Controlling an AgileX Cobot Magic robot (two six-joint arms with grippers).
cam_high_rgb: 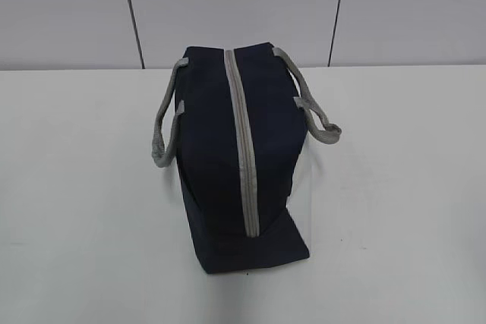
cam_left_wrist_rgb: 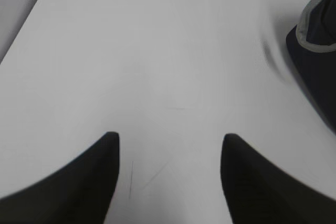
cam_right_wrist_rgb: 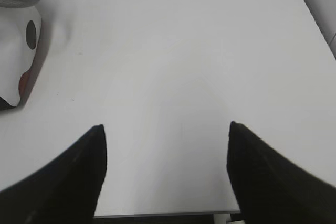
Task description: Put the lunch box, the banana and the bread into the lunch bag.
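Between both tools, zipped lunch bag, left tool, right tool apart.

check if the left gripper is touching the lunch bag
Apart: the left wrist view shows bare table between the open left gripper and the lunch bag.

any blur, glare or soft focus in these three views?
Exterior view: even, soft light, lunch bag slightly soft, faint shadow. Left wrist view: left gripper fingers are blurred dark shapes; smeared grey streak by the bag. Right wrist view: right gripper fingers equally out of focus; table washed out.
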